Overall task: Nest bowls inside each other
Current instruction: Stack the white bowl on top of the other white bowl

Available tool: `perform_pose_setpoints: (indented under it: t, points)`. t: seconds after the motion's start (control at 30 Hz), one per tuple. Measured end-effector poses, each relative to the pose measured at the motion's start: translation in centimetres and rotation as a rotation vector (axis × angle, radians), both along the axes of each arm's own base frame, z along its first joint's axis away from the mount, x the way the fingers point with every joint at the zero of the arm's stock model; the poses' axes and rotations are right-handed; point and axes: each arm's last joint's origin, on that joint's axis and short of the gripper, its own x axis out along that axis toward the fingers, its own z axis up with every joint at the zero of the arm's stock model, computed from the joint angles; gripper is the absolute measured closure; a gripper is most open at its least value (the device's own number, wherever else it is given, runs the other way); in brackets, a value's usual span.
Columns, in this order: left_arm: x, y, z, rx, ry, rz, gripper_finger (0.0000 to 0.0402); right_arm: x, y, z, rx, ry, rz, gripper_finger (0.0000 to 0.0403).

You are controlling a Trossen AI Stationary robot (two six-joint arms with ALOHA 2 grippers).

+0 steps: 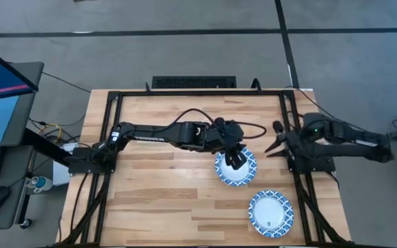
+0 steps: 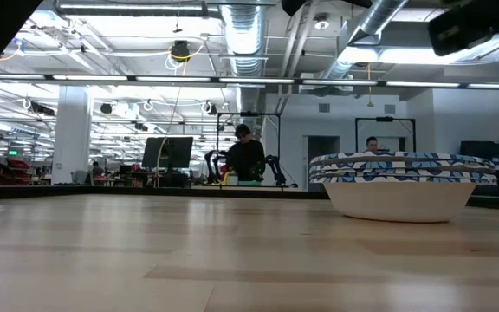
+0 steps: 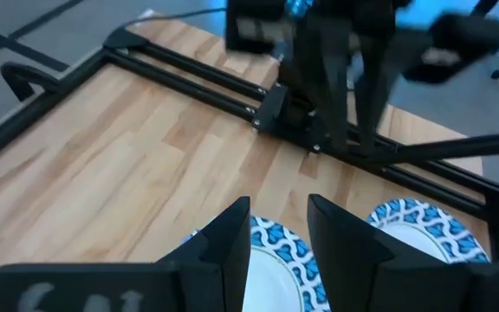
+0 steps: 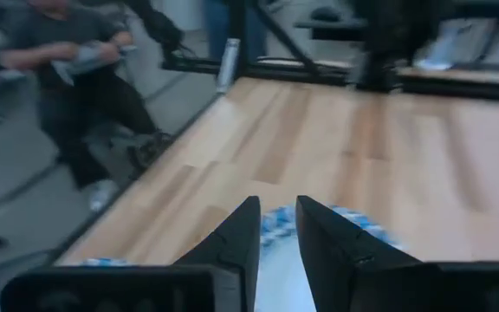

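Two bowls (image 1: pixel 270 213) visible; left tool (image 1: pixel 236 158) hides one's centre.

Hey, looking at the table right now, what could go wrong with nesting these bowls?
1. The left gripper hangs over the upper bowl, jaws a little apart well above its rim. A shallow pinch may slip and drop it.
2. The lower bowl sits close to the table's right rail; a poorly aimed placement might push it against the rail.
3. The right gripper waits close beside the left one, so the arms might collide.
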Motion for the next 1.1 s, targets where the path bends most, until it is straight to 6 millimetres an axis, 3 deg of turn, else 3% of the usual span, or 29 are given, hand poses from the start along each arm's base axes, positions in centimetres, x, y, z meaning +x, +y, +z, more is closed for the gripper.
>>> perform_pose_setpoints:
  t: [0.17,0.67,0.8,1.1]
  points:
    - [0.0,0.1,0.1,0.016,-0.005,0.011,0.0294,0.7,1.1,-1.9,0.090,0.044,0.076,0.0301]
    - [0.1,0.0,0.1,0.015,-0.016,0.011,0.0294,0.6,4.6,-2.3,0.046,0.116,0.166,0.0301]
    - [0.1,-0.2,0.1,0.009,-0.018,0.011,0.0294,0.4,4.8,-2.2,-0.011,0.084,0.116,0.0301]
    - [0.0,-0.9,0.1,-0.014,-0.022,0.001,0.0294,0.1,5.3,-1.7,-0.054,0.104,0.204,0.0301]
